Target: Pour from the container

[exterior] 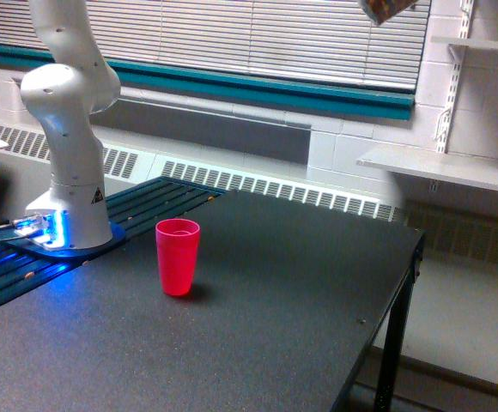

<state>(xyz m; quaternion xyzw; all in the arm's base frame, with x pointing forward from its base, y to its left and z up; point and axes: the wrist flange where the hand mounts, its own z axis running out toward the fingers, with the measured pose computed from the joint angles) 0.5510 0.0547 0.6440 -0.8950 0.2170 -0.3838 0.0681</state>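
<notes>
Exterior view is the only feed I have. From it I see the white Franka arm's base and lower links (67, 163) standing on the exterior view's left of the dark, speckled tabletop (258, 326), with blue light glowing around its foot. The arm rises straight up from the base and leaves the picture at the top edge, so I cannot follow its upper links or its wrist.

At the very top, toward the exterior view's right, a small piece of the clear plastic cup with brown nut-like pieces (388, 9) pokes into the frame, tilted, high above the table and in front of the window blinds. Only its lower corner shows; the rest is cut off by the frame's edge. The gripper itself is out of sight above the picture, so I cannot report from this feed whether its jaws are spread or clamped, or how they sit on the cup.

On the table stands an opaque red plastic cup (178, 256), upright, mouth open to the top, near the arm's base and well apart from the clear cup, which hangs far up and off to the exterior view's right of it. I cannot make out anything inside the red cup.
</notes>
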